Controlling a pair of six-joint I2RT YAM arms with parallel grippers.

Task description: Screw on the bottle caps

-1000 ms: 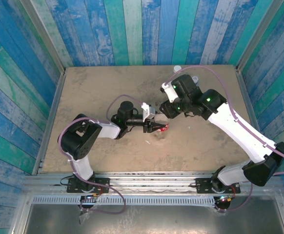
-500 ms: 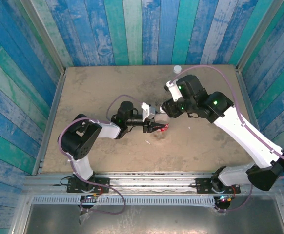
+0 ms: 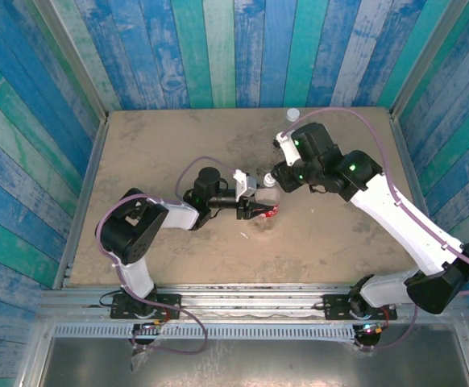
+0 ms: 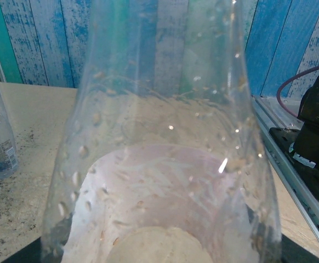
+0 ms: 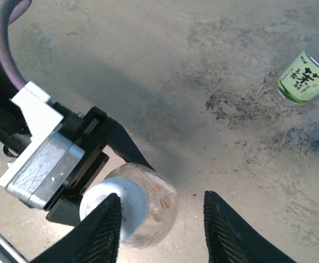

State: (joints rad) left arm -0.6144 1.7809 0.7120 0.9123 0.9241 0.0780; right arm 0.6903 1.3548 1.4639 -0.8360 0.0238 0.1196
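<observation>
Left gripper (image 3: 262,211) clamps one bottle (image 5: 157,211), one cap (image 5: 113,200) on it, lower left. Right gripper (image 5: 162,200) stands partly open, empty; second bottle (image 5: 305,74) upper right.

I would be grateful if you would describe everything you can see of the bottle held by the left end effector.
The red-labelled bottle is small, of clear plastic, with droplets clinging inside its wall. It stands upright on the sandy table, a white cap on its neck; how tightly that is screwed cannot be told. The left end effector clamps its body from the side. The right end effector hangs open over it, one finger beside the cap.
</observation>
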